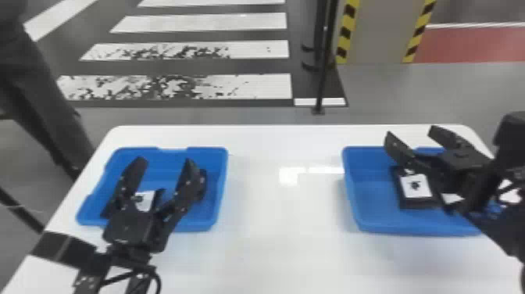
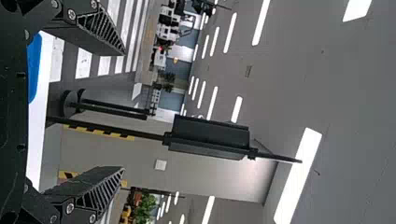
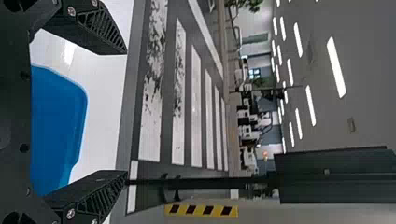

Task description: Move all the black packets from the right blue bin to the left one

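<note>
In the head view my left gripper (image 1: 163, 162) is over the left blue bin (image 1: 219, 195), its fingers spread apart. Below it in that bin lie a black packet with a white label (image 1: 145, 201) and a dark packet (image 1: 202, 183) at the right side, both partly covered by the gripper. My right gripper (image 1: 410, 132) is over the right blue bin (image 1: 353, 203), open, above a black packet with a white label (image 1: 416, 186). Another pale label (image 1: 452, 198) shows beside it, partly behind the arm. Both pairs of fingertips stand apart in the left wrist view (image 2: 124, 111) and right wrist view (image 3: 127, 112).
The white table (image 1: 289, 219) spans the space between the two bins. Beyond its far edge a black pole (image 1: 324, 78) stands on the floor. A person's dark-clothed legs are at the far left, beside the table.
</note>
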Controlling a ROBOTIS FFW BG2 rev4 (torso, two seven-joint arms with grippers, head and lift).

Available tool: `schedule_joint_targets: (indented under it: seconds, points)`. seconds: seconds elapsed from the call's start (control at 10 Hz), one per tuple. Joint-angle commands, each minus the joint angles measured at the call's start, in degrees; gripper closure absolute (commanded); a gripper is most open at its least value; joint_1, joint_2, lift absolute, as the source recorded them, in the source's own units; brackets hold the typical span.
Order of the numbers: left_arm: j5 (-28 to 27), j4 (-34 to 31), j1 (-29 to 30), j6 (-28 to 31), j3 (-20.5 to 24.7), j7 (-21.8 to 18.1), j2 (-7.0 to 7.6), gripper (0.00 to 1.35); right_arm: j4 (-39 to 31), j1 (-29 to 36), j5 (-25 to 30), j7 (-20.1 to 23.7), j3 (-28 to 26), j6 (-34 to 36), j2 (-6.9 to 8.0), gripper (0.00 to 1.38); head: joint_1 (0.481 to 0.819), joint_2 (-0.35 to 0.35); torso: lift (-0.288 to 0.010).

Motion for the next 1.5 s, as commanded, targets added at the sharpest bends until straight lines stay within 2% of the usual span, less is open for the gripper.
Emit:
schedule_joint_targets:
  seconds: [0.0, 0.3, 0.6, 0.8, 0.9, 1.1, 1.4]
  points:
    - [-0.09, -2.14, 1.62, 1.51, -0.75, -0.49, -0.10, 0.16, -2.45, 2.35, 2.61, -2.48, -1.45, 4.97, 0.03, 0.13, 0.695, -0.034, -0.140]
    - [-0.09, -2.71, 1.62, 2.49, -1.32, -1.63, 0.07, 0.15, -2.45, 4.04, 5.81, -11.00, -1.45, 9.19, 1.26, 0.13, 0.695, -0.112, -0.140]
    - [-0.21, -2.71, 1.48, 3.48, -1.32, -1.90, 0.07, 0.15, 3.04, -1.44, 10.84, -11.26, -1.22, 17.07, 1.79, 0.12, 0.695, -0.144, -0.140]
    - [-0.44, -2.85, 1.48, 4.18, -1.32, -1.99, 0.07, 0.16, 8.10, -5.66, 12.21, -9.95, -0.65, 19.60, 1.79, 0.13, 0.695, -0.166, -0.140]
    - [-0.55, -2.85, 1.48, 4.18, -1.32, -1.99, 0.07, 0.16, 8.52, -6.36, 12.78, -9.59, 0.04, 21.57, 1.79, 0.15, 0.695, -0.167, -0.140]
    - [-0.66, -2.85, 1.34, 4.32, -1.32, -2.07, 0.07, 0.16, 11.75, -8.05, 12.89, -7.92, 0.95, 22.55, 1.70, 0.26, 0.695, -0.166, -0.140]
    - [-0.78, -2.85, 1.20, 4.88, -1.32, -2.25, 0.25, 0.16, 15.41, -10.02, 13.58, -7.22, 1.75, 22.97, 1.70, 0.24, 0.695, -0.160, -0.140]
